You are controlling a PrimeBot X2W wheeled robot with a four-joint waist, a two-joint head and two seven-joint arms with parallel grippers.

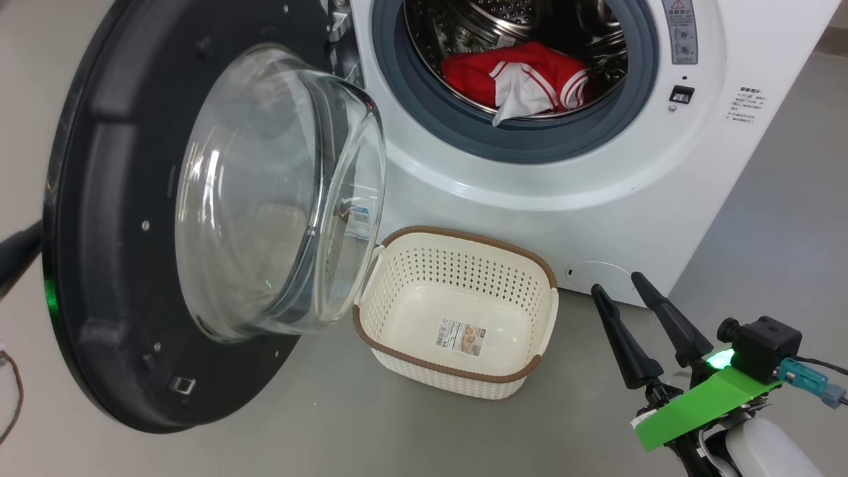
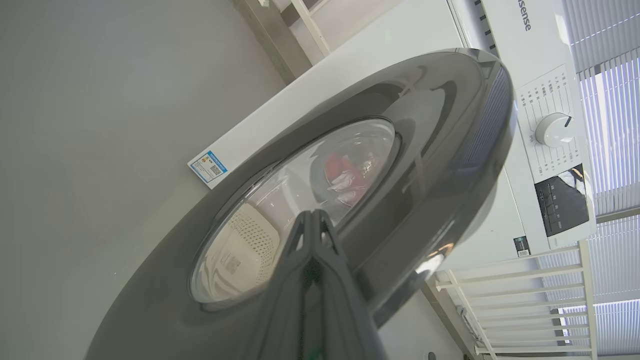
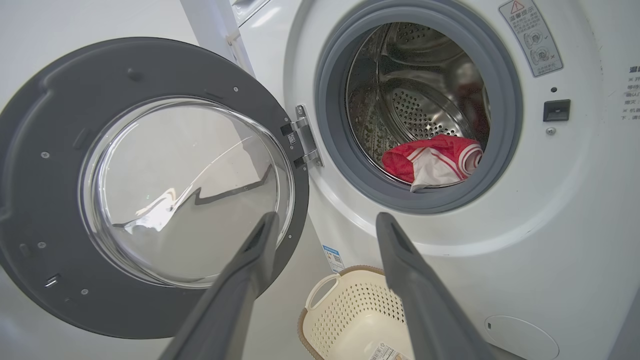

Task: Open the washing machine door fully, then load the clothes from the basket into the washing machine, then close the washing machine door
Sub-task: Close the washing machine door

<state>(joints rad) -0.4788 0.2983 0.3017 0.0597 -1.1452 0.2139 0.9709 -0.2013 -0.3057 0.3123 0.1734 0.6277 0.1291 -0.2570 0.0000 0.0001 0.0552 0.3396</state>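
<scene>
The clothes (image 1: 523, 83) lie in the steel drum (image 1: 477, 20) of the washing machine (image 1: 596, 185), a white panel drooping over the grey ring (image 1: 411, 86). The washing machine door (image 1: 106, 265) stands swung wide to the left. The basket (image 1: 457, 271) sits on the floor (image 1: 331, 411) just before the machine, to the right of the door's glass bowl. The right gripper (image 1: 616, 281) hovers beside the basket, jaws apart. The left gripper (image 2: 312, 215), jaws together, points at the door's outer face.

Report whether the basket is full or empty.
Empty: the basket holds just a sticker; the clothes lie inside the washing machine.
</scene>
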